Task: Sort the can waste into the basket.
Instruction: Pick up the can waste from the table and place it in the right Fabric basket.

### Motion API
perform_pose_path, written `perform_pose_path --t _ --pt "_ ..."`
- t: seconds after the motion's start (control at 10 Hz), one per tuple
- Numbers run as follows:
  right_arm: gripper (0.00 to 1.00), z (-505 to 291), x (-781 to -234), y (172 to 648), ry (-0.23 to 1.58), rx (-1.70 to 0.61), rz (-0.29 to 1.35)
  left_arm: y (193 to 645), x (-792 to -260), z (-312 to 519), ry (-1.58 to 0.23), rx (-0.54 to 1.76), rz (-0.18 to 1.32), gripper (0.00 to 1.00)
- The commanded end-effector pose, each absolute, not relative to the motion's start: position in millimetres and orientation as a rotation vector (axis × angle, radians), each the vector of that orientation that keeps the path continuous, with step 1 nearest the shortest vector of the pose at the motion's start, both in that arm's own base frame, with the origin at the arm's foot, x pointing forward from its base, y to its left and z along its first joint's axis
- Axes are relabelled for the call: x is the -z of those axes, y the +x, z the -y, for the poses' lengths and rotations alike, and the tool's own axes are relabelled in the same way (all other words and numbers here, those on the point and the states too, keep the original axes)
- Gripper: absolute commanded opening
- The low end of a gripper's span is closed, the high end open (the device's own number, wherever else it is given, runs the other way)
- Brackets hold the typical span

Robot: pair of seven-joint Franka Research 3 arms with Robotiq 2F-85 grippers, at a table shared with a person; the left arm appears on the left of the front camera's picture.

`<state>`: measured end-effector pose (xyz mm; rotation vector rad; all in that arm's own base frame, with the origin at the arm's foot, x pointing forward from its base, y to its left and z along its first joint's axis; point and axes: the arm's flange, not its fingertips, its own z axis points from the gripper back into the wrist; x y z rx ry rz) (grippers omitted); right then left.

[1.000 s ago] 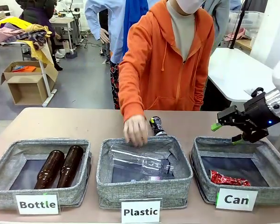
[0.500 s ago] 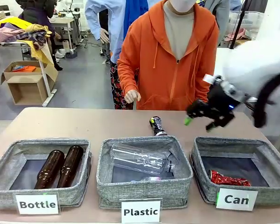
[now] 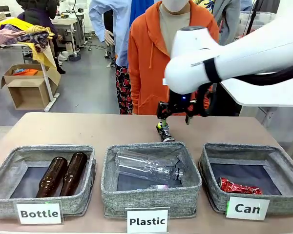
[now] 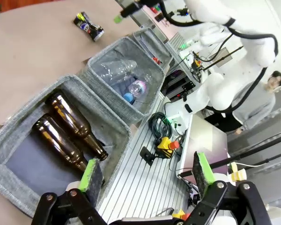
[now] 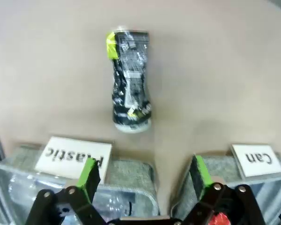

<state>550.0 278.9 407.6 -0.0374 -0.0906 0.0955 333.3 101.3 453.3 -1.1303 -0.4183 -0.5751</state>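
While our right gripper [image 3: 176, 113] is hovering spread over the crushed black can [image 3: 163, 131] (red one [image 3: 239, 187] already binned), we're readying a grab.

Black can [image 5: 129, 79] — beyond open claw [image 5: 143, 174]

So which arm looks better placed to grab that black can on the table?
The right. Its open gripper hangs just above the black can, which lies centred ahead of its fingers in its wrist view. The left gripper, also open, is off by the Bottle basket.
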Motion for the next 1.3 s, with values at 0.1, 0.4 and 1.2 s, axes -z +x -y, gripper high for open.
perform_pose_path --t 0.1,0.4,1.2 --pt "1.0 -315 -383 598 -0.054 -0.068 0.07 331 -457 -101 -1.132 0.57 0.409 1.0" --pt "1.0 -314 -336 621 -0.055 -0.054 0.046 331 -457 -101 -1.132 0.57 0.409 1.0" --pt "0.0 -299 -297 625 -0.051 0.014 0.027 331 -457 -101 -1.132 0.57 0.409 1.0"
